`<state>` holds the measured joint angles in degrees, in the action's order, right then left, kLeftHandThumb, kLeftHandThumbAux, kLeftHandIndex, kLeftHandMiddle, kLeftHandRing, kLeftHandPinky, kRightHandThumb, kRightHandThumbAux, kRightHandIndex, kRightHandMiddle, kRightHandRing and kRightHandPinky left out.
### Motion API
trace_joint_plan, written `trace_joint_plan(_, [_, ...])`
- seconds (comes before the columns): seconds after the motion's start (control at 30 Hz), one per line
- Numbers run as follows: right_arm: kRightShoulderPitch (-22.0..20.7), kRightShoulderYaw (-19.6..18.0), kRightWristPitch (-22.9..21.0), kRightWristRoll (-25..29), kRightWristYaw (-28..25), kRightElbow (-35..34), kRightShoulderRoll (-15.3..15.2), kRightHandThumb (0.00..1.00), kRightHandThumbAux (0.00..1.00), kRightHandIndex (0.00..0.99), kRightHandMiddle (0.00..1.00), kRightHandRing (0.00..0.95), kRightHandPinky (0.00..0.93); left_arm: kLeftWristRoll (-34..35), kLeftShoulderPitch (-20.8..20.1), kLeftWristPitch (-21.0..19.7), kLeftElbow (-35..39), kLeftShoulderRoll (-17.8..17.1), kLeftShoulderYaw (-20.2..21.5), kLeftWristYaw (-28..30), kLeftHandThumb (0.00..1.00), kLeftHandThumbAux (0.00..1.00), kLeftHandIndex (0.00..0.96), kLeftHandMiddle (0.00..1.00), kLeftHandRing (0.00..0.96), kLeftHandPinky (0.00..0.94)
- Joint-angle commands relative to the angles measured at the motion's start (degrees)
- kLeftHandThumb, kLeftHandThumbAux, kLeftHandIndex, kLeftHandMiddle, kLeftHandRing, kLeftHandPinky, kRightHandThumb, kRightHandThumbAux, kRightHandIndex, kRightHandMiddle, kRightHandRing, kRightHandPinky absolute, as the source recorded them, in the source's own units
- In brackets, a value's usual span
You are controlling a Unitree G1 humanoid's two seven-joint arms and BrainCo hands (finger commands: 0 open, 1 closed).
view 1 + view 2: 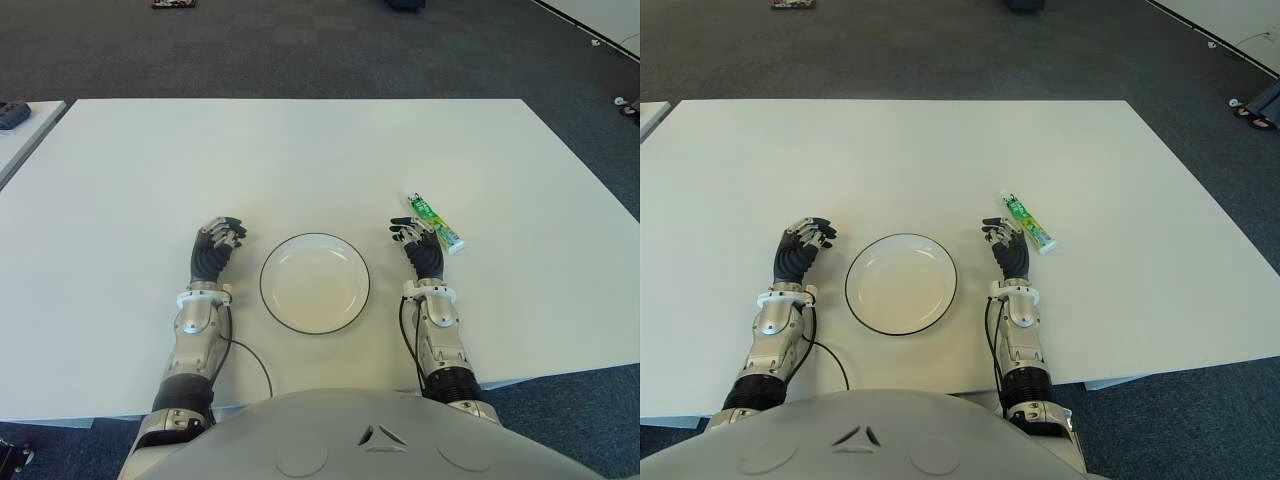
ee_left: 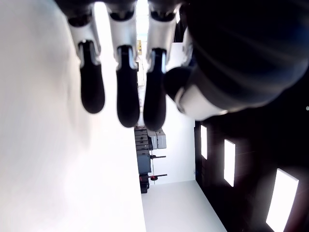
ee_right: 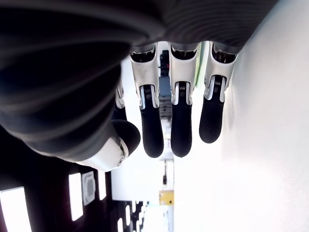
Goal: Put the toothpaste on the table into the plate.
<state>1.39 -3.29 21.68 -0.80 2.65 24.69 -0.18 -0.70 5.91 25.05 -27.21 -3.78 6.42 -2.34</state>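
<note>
A green and white toothpaste tube (image 1: 434, 222) lies flat on the white table (image 1: 300, 160), to the right of a white plate (image 1: 315, 283) with a dark rim. My right hand (image 1: 417, 240) sits just left of the tube, fingers relaxed and holding nothing; whether it touches the tube cannot be told. My left hand (image 1: 216, 245) shows on the left side of the plate, fingers loosely extended and empty. In the right wrist view the fingers (image 3: 179, 130) hang straight with nothing between them. The plate holds nothing.
The table's far edge meets dark carpet (image 1: 300, 50). Another white table's corner (image 1: 25, 125) with a dark object shows at the far left. Cables run from both wrists toward my body.
</note>
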Motion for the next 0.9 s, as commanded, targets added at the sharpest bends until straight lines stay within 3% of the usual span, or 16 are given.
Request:
trace_joint_plan(0.03, [0.1,0.0,-0.1,0.3,-0.2,0.3,0.1,0.691,0.738,0.412,0.387,0.368,0.367,-0.3,1.6,-1.9,-2.6,0.0,-0.3,0.2,0.705,0.721,0.427,0.502,0.497,0.485])
trace_joint_plan(0.43, [0.5,0.0,0.6,0.0,0.3,-1.3,0.2,0.691,0.738,0.412,0.394,0.364,0.361,-0.4,1.4,-2.8,-2.6,0.1,-0.3,-0.1,0.704,0.722,0.426,0.505,0.499,0.484])
trace_joint_plan(0.63, [3.2,0.9,-0.4,-1.4,1.4,-11.0,0.8,0.693,0.737,0.413,0.407,0.385,0.406,-0.1,1.5,-3.3,-2.4,0.2,-0.2,0.0,0.704,0.722,0.426,0.491,0.488,0.477])
trace_joint_plan(0.83, [4.2,1.3,3.0,-5.5,4.5,-16.5,0.8,0.699,0.734,0.422,0.414,0.389,0.392,0.3,1.6,-2.9,-2.3,0.5,-0.1,0.0,0.705,0.722,0.426,0.495,0.489,0.483])
trace_joint_plan(0.9, [4.2,1.1,6.2,-9.3,6.7,-17.9,-0.3,0.7,0.733,0.422,0.407,0.379,0.37,0.0,1.8,-3.4,-1.9,0.6,-0.2,-0.3,0.705,0.722,0.426,0.495,0.489,0.482])
